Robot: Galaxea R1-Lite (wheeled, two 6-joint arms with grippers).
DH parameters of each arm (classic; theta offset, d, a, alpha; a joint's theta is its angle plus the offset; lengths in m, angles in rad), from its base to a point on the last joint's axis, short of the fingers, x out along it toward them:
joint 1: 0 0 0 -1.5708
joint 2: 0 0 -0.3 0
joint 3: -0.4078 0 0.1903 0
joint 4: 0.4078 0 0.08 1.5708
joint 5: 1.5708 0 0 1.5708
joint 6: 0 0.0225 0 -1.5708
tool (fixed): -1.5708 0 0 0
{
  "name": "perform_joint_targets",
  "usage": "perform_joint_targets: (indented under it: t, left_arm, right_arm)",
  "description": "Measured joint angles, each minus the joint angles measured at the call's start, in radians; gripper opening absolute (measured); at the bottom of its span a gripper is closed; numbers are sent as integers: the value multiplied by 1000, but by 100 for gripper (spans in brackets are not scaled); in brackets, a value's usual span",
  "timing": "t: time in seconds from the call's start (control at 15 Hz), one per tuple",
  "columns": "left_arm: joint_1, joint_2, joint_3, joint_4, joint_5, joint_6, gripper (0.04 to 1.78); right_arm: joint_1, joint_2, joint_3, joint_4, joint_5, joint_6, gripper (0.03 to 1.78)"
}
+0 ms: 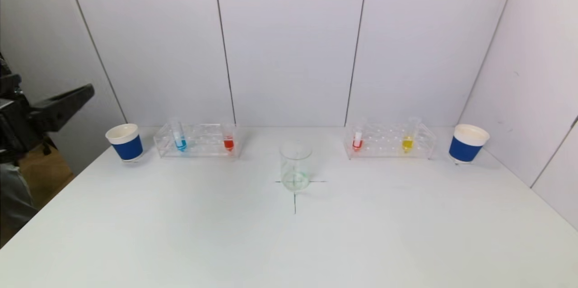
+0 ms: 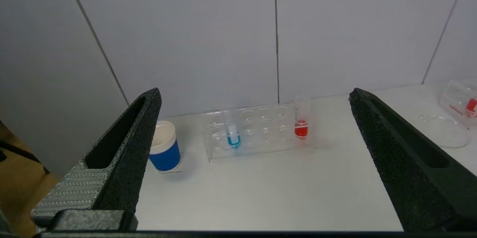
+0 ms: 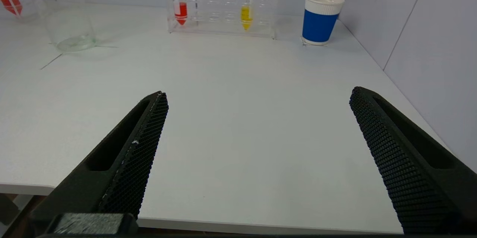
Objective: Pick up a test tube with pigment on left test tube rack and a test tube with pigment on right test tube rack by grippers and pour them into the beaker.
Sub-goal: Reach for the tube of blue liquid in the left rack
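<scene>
Both grippers spread wide, holding nothing: left gripper (image 2: 253, 163) off the table's left edge, right gripper (image 3: 257, 156) over the near table (image 1: 361, 243); beaker (image 1: 295, 165) between racks.

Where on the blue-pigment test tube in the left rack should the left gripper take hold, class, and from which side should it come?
Grip the blue-pigment test tube by the clear upper section that stands above the left rack, since the rack's walls enclose the lower part. It stands upright, so probably come from the table's front, level, one finger either side. The left gripper is open and back from the rack.
</scene>
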Motion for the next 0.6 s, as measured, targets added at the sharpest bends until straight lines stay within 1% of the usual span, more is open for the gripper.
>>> perform_joint_targets:
  t: [0.2,0.33,0.47,0.6]
  left_arm:
    - [5,176,39,-213,-5,-23,176]
    - [13,291,49,-310,-19,-28,176]
    - [32,419,53,-422,-33,-40,176]
    - [52,547,53,-562,-43,-59,176]
  right_arm:
    - [0,0,0,0,0,0,177]
    - [0,0,0,0,0,0,177]
    - [0,0,0,0,0,0,177]
    - [0,0,0,0,0,0,177]
